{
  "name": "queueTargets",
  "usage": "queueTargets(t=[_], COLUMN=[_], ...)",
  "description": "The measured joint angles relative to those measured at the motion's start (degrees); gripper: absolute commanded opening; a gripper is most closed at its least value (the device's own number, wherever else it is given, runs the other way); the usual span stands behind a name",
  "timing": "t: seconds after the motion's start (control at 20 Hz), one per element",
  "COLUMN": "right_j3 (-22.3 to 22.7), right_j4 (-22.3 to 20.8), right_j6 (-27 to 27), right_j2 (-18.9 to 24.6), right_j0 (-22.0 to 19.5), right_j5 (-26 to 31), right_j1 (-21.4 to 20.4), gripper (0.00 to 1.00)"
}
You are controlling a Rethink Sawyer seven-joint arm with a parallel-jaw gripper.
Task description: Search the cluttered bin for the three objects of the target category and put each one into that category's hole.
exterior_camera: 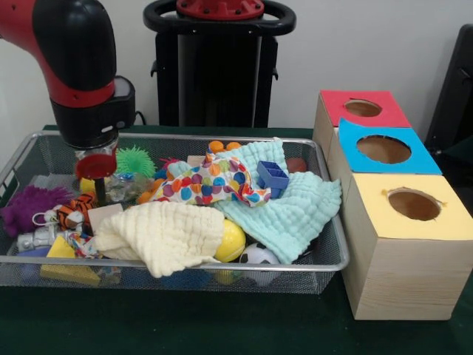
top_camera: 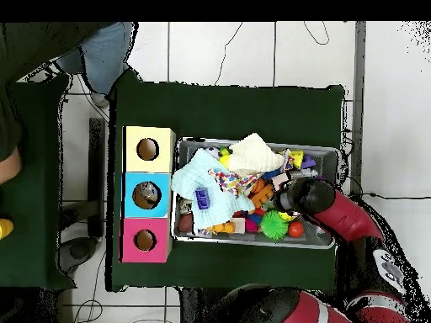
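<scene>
A: While the gripper (exterior_camera: pixel 97 194) sits low in the bin (exterior_camera: pixel 325 260), at the end far from the boxes, what is complete?

B: No deposit is confirmed. The red hole (exterior_camera: pixel 363 108) and yellow hole (exterior_camera: pixel 414 204) show empty; the blue hole (top_camera: pixel 146 195) shows something greyish inside in the overhead view, unidentifiable.

A: Gripper state?

B: Cannot tell; clutter hides the tips.

A: Where are the targets?

B: Category unknown. Candidates remain in the bin, partly under the cream cloth (exterior_camera: pixel 159 235), mint cloth (exterior_camera: pixel 292 207) and spotted cloth (exterior_camera: pixel 211 181). Judged: sorting mostly remains.
</scene>
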Motion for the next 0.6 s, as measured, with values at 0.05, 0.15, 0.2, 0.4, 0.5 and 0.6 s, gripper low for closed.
queueTargets(t=[0.05, 0.15, 0.2, 0.4, 0.5, 0.6], right_j3=[0.00, 0.00, 0.01, 0.02, 0.02, 0.02], right_j4=[0.00, -0.01, -0.01, -0.01, -0.01, -0.02], right_j6=[0.00, 0.00, 0.00, 0.00, 0.00, 0.00], right_j2=[-0.01, -0.01, -0.01, -0.01, -0.01, -0.05], right_j0=[0.00, 0.00, 0.00, 0.00, 0.00, 0.00], right_j5=[0.24, 1.05, 1.53, 2.92, 3.49, 4.26], right_j1=[-0.22, -0.88, -1.26, -2.42, -2.95, -3.50], gripper=[0.00, 0.00, 0.00, 0.00, 0.00, 0.00])
